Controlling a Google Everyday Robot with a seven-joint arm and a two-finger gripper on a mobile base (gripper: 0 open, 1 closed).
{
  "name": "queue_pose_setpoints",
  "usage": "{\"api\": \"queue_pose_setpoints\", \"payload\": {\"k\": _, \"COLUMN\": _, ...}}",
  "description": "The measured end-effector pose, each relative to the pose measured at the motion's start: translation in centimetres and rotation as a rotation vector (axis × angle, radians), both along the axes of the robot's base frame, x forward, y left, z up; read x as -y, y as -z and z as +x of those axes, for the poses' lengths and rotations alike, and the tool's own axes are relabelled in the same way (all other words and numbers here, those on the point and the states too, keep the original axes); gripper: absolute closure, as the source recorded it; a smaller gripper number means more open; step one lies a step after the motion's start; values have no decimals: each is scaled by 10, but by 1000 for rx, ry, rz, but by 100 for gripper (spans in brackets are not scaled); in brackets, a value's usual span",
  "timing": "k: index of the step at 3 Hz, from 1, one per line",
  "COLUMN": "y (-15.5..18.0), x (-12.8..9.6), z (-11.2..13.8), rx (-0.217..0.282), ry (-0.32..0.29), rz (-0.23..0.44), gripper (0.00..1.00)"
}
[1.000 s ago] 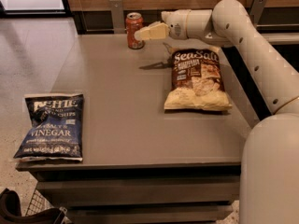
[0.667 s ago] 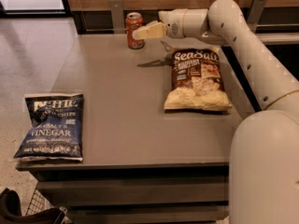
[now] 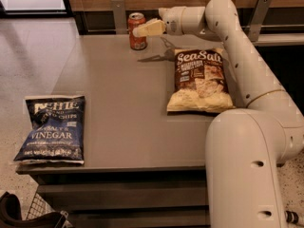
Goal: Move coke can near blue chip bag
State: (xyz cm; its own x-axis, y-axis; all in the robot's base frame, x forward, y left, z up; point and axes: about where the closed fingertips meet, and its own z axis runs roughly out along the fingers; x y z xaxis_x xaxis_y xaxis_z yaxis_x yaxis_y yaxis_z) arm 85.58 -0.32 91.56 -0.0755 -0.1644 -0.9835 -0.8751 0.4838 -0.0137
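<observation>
At the near left corner of the worktop [image 3: 124, 127] lies one blue chip bag [image 3: 50, 130]. Mid-right lies one brown Sea Salt bag [image 3: 198, 80]. At the far edge stands one coke can [image 3: 137, 42], with our tool [image 3: 141, 30] at its right side; we cannot tell its state. We judge reaching is the step in hand, and next we grasp and carry the can forward-left.

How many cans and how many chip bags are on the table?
Cans: 1, the coke can, with the end effector beside it at the far edge of the table.
Chip bags: 2, the blue chip bag and the Sea Salt bag.
Total: 3.
</observation>
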Motion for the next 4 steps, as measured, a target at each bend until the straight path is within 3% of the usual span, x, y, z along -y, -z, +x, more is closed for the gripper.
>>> {"api": "queue_pose_setpoints", "payload": {"k": 1, "y": -2, "x": 1, "z": 8, "rx": 8, "ry": 19, "rz": -14, "gripper": 0}}
{"api": "queue_pose_setpoints", "payload": {"k": 3, "y": 9, "x": -16, "z": 12, "rx": -58, "ry": 133, "rz": -52, "gripper": 0}}
{"api": "queue_pose_setpoints", "payload": {"k": 4, "y": 24, "x": -35, "z": 12, "rx": -87, "ry": 138, "rz": -5, "gripper": 0}}
